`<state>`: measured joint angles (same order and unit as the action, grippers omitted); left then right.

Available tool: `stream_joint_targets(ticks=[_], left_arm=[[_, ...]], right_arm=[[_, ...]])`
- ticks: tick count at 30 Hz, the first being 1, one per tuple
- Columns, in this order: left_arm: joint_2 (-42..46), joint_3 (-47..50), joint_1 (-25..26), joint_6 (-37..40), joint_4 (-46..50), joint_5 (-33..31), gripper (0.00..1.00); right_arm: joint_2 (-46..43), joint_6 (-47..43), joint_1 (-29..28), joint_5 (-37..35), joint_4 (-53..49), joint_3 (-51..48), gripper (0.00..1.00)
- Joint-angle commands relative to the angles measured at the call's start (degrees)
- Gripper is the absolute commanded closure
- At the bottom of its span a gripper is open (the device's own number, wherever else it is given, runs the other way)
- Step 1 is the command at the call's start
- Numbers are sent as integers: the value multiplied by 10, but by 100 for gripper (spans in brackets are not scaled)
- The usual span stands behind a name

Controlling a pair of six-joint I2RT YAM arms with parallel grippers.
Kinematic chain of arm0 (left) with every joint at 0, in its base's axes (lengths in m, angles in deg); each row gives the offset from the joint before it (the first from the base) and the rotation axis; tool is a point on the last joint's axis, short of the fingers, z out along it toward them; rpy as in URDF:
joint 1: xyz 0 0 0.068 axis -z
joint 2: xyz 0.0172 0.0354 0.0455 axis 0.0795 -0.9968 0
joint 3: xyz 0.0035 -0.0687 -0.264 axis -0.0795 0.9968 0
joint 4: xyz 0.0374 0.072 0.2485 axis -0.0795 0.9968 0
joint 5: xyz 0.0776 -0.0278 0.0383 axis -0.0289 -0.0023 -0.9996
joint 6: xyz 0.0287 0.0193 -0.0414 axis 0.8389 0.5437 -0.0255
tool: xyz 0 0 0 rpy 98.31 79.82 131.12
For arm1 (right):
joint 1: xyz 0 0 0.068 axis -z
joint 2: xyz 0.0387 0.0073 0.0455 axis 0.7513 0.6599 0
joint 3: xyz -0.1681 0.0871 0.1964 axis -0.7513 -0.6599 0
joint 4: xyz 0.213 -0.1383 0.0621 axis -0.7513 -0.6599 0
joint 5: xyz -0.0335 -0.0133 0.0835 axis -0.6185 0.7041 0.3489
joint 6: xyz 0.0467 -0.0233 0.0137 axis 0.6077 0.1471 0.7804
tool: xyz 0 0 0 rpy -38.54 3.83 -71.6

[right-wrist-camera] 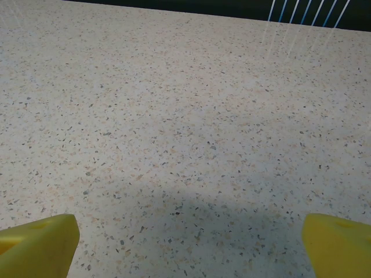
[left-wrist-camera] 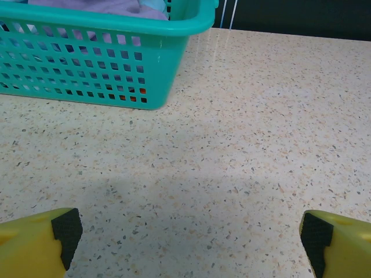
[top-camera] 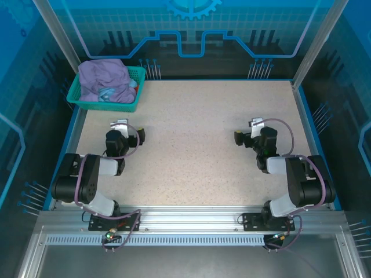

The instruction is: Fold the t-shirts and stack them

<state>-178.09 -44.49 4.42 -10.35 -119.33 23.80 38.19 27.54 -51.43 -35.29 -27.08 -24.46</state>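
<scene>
T-shirts [top-camera: 104,81] sit bunched in the teal basket [top-camera: 103,106] at the far-left corner of the table [top-camera: 197,145], well apart from both my claws. Purple shirt [left-wrist-camera: 98,7] lies on top, with a light-blue shirt [top-camera: 108,93] poking out under it and a reddish-orange scrap [top-camera: 134,83] at the basket's right end. The heap is crumpled and no collar or hem is readable, so I cannot tell which way any shirt points or where its long axis runs. My left arm is folded close to its base, elbow low. My left claw [top-camera: 128,130] aims at the far edge, low over the table, with the basket ahead and to its left. My right arm mirrors it, right claw [top-camera: 248,130] over bare table. Both claws are spread wide, holding nothing. Yellow fingers [left-wrist-camera: 29,250] sit at the bottom corners of the wrist views; the left ones carry black pads [left-wrist-camera: 68,230].
</scene>
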Motion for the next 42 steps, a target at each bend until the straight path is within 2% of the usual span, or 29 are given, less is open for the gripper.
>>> stream_joint_targets(ticks=[1,28,31,34,37,40,42], left_arm=[[-1,-10,2,13,-1,16,1],[-1,-9,7,15,-1,8,1],[37,17,14,10,-24,-33,1],[109,35,47,19,4,-123,1],[167,1,88,38,65,-169,1],[236,-15,99,-42,61,-128,1],[254,-42,101,-124,65,-124,1]], right_arm=[[0,-2,-4,-7,10,8,0],[-1,-2,-4,-9,11,6,0],[-53,-4,-23,-58,-77,30,0],[-132,-14,-44,-79,-136,45,0],[-226,28,-44,-38,-171,42,0],[-295,139,-49,-67,-253,60,0],[-321,224,-43,-82,-382,99,0]])
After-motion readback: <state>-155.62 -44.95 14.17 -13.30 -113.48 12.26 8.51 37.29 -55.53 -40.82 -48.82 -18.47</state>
